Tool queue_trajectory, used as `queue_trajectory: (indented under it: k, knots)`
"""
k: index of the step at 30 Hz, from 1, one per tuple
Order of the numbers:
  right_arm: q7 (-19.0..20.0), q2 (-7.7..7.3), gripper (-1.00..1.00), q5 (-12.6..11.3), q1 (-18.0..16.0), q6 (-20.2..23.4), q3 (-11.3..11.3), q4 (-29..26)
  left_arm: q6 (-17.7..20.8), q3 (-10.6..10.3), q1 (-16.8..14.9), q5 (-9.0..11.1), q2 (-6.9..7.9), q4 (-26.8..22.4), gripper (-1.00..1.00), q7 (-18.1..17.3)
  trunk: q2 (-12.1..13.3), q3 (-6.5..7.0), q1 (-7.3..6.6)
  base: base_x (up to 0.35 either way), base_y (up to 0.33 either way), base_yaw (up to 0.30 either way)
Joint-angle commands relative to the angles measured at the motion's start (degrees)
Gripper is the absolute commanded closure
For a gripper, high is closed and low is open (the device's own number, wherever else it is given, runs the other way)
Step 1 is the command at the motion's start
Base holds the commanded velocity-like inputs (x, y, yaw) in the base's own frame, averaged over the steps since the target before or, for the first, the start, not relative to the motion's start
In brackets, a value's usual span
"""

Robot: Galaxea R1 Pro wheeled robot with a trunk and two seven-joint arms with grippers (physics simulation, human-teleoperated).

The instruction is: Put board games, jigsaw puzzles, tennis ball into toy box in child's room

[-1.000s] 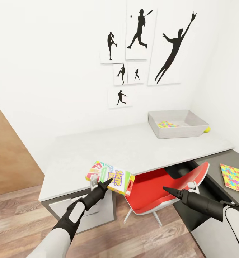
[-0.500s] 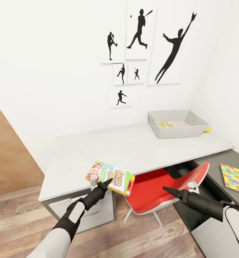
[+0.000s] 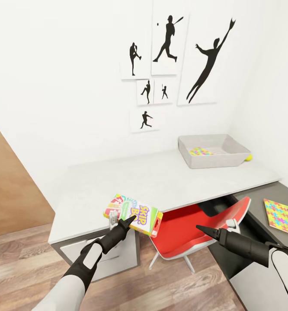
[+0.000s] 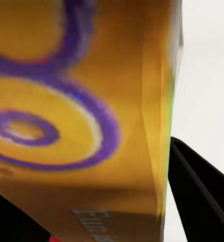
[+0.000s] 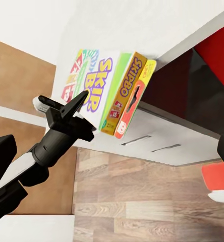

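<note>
- The board game, a flat yellow, green and red box lettered "SKIP-BO", hangs over the near edge of the table, clamped in the left claw; the left wrist view shows its yellow face pressed close against one black finger.
- By my judgement it is a light, stiff cardboard box with smooth printed faces that could slip; the claw holds it about the middle of its near long side.
- The right claw hovers over the red chair, carrying nothing; from here it looks like a single dark point, so I cannot tell whether its fingers are apart or together.
- The toy box stands at the far right corner of the table, well apart from the held game.
- Counted: one board game in view.
- Two jigsaw puzzles: one already lies in the toy box, the other on the lower dark section.
- One tennis ball, just beside the toy box's right end.
- One toy box.
</note>
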Motion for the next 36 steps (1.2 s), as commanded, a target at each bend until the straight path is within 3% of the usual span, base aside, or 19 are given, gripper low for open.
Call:
queue_trajectory:
  k: [1,36]
  knots:
    - [0.4,0.0,-1.0,0.4,0.0,0.3,-0.1,0.0,0.4,0.3,0.0,0.1,-0.05,0.0,1.0,-0.1,0.4,0.13,-0.22,0.0,0.0,0.0]
    - [0.8,-0.04,-1.0,-0.1,0.0,0.3,-0.2,0.0,0.5,0.3,0.0,0.0,-0.13,0.0,1.0,-0.2,14.4,6.41,-7.91,0.0,0.0,0.0]
